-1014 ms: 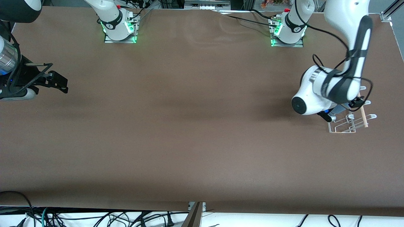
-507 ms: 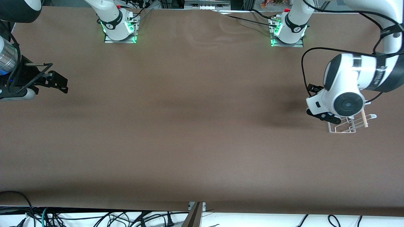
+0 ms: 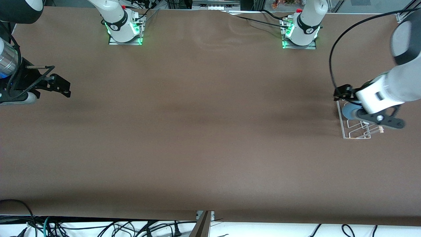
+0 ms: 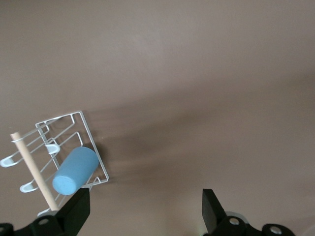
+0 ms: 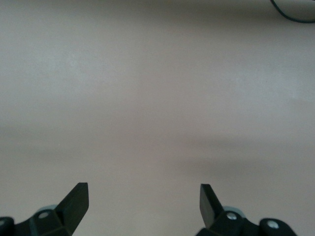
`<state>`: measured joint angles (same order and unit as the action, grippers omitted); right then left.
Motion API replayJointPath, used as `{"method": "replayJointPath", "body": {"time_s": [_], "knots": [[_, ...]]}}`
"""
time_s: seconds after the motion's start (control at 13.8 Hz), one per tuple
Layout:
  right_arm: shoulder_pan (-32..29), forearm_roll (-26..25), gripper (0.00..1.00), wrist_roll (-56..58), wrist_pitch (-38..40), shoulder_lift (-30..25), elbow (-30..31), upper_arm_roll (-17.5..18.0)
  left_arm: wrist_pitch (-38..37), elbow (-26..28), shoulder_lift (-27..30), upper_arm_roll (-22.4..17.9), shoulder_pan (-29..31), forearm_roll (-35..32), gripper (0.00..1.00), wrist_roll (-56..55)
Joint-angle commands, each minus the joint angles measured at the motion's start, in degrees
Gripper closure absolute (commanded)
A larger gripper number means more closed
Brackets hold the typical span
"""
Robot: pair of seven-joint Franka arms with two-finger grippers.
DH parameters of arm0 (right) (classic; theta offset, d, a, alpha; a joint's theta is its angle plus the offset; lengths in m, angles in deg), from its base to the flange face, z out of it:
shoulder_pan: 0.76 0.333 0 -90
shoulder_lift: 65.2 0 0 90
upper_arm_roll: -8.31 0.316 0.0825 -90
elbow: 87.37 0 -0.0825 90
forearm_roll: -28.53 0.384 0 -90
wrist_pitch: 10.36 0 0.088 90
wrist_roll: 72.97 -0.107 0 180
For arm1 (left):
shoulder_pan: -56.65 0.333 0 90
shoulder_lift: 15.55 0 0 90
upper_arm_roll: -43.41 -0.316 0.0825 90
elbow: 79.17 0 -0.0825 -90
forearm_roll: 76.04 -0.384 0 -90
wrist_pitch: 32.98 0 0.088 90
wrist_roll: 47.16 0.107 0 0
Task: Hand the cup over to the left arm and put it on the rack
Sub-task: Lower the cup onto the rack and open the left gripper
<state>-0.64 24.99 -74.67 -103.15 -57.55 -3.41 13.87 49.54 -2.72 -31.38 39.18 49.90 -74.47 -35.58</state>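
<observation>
The light-blue cup (image 3: 348, 112) lies on its side on the white wire rack (image 3: 357, 133) near the left arm's end of the table. In the left wrist view the cup (image 4: 74, 171) rests across the rack's wires (image 4: 93, 142), beside the pale dowel (image 4: 30, 167). My left gripper (image 3: 369, 109) hangs above the rack, open and empty (image 4: 145, 211), apart from the cup. My right gripper (image 3: 62, 87) waits at the right arm's end of the table, open and empty (image 5: 142, 206) over bare brown table.
The two arm bases (image 3: 124, 31) (image 3: 299, 33) stand along the edge farthest from the front camera. A long black cable (image 3: 332, 62) loops from the left arm over the table near the rack.
My left arm has swung round and drawn its gripper up off the rack. The cup, hidden under the wrist before, now lies free on the rack. The right arm has not moved.
</observation>
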Motion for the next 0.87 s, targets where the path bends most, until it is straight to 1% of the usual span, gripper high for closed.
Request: {"method": "replayJointPath", "body": {"time_s": [0.0,0.07,0.14,0.22,0.36,0.51,0.58,0.65,0.72,0.8], "knots": [[-1.08,-0.68,0.0,0.92,0.24,-0.09,-0.64,1.03,8.32,11.04,6.04,11.41,9.27,1.15,0.0,-2.6],[-1.08,-0.68,0.0,0.92,0.24,-0.09,-0.64,1.03,12.97,16.31,9.46,11.62,9.48,1.15,0.0,-6.62],[-1.08,-0.68,0.0,0.83,0.24,-0.09,-0.64,1.12,15.19,20.02,11.93,11.62,9.3,1.15,0.0,-9.36],[-1.08,-0.76,0.0,0.83,0.24,-0.09,-0.64,1.12,15.65,22.49,13.26,11.53,9.21,1.32,0.0,-11.21],[-1.08,-0.76,0.0,0.92,0.24,-0.09,-0.64,1.12,17.67,25.31,14.85,10.13,8.52,1.24,0.0,-12.46],[-1.08,-0.85,0.0,0.92,0.24,-0.09,-0.64,1.12,18.12,25.86,15.12,9.78,8.42,1.24,0.0,-12.46],[-1.08,-0.85,0.0,0.92,0.24,-0.09,-0.64,1.12,18.12,25.86,15.12,8.29,7.29,1.24,0.0,-12.38],[-1.08,-0.77,0.0,0.92,0.24,-0.09,-0.64,1.12,18.2,25.86,15.03,5.58,5.1,1.32,0.0,-12.2],[-1.08,-0.76,0.0,0.92,0.24,-0.09,-0.64,1.12,18.38,25.77,14.86,4.68,4.56,1.33,0.0,-11.94],[-1.08,-0.76,0.0,0.83,0.24,-0.09,-0.64,1.12,18.47,25.77,14.86,4.68,4.64,1.33,0.0,-11.94]]}}
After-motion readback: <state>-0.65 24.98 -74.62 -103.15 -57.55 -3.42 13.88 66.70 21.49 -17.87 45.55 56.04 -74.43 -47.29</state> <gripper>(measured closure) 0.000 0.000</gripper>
